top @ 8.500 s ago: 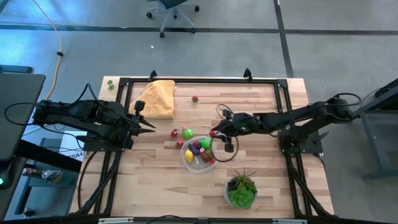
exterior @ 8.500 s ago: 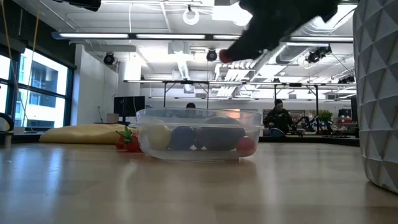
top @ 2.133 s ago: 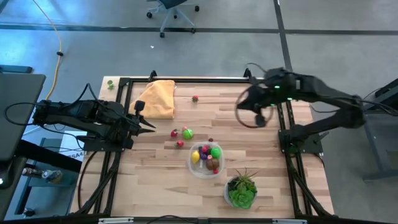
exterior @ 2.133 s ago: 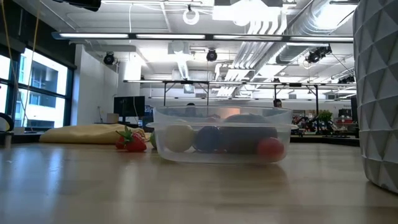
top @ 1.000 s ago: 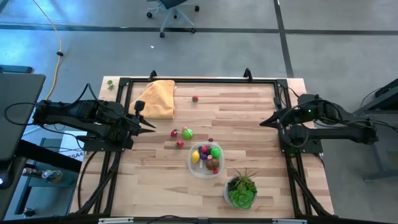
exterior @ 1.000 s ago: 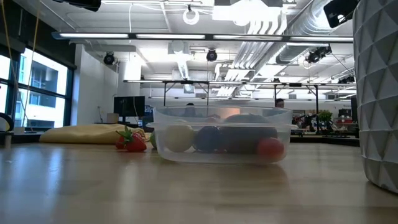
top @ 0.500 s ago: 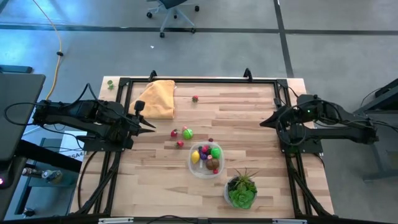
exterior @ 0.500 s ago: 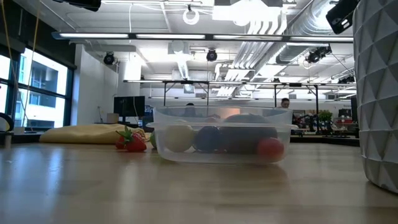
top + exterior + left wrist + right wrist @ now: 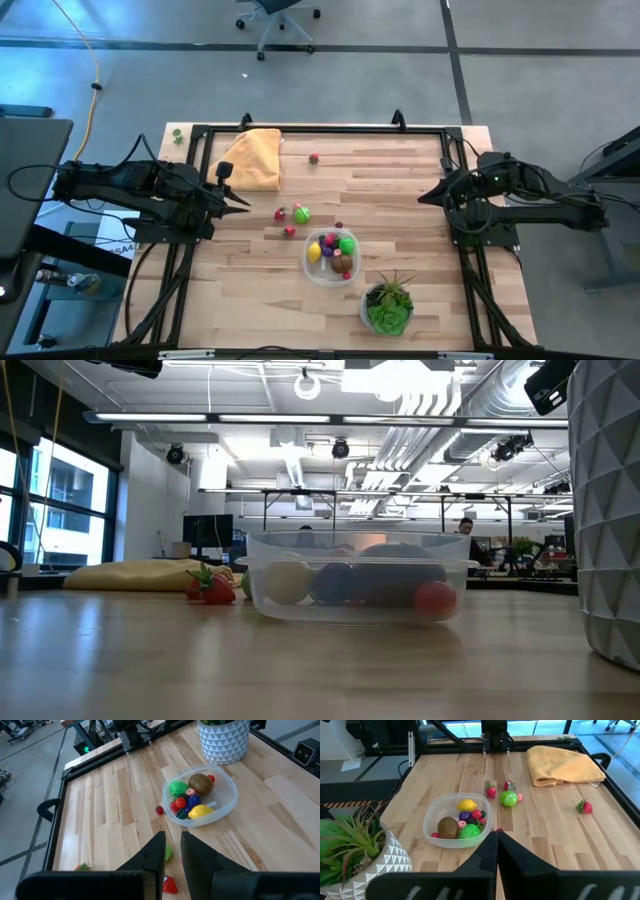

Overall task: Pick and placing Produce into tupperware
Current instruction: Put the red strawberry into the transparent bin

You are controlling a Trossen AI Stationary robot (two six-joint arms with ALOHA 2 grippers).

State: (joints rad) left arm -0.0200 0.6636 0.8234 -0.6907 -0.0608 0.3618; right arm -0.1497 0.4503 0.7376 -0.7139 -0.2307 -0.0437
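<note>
We see the round, clear plastic tupperware (image 9: pixel 331 257) standing on the wooden bench (image 9: pixel 400 190), near its front middle, just beside the white faceted pot with the leafy green plant (image 9: pixel 388 307). Inside the tupperware lie several small toy produce pieces: a yellow lemon-shaped one (image 9: pixel 315 251), a bright green round one (image 9: pixel 347 244), a brown round one (image 9: pixel 341 262), a purple one (image 9: pixel 329 247) and small red ones (image 9: pixel 211 779); in the low view they show as pale, dark and red balls behind the clear wall (image 9: pixel 357 577).

Outside the container we note further produce on the bench: a tiny red piece (image 9: pixel 339 226) just beside the rim, a green round piece (image 9: pixel 301 214) with a red strawberry-like piece (image 9: pixel 281 213) next to it, another red piece (image 9: pixel 289 231) near them, and a lone red-and-green piece (image 9: pixel 314 158) well apart toward the far edge. A folded yellow cloth (image 9: pixel 252 158) lies at the far left corner.

The left gripper (image 9: pixel 246 203) hovers at the left edge of the bench, its fingers (image 9: pixel 200 857) narrowly parted and holding nothing. The right gripper (image 9: pixel 422 196) waits at the right edge, its fingers (image 9: pixel 512 852) pressed together, empty. Both are well apart from the tupperware.
</note>
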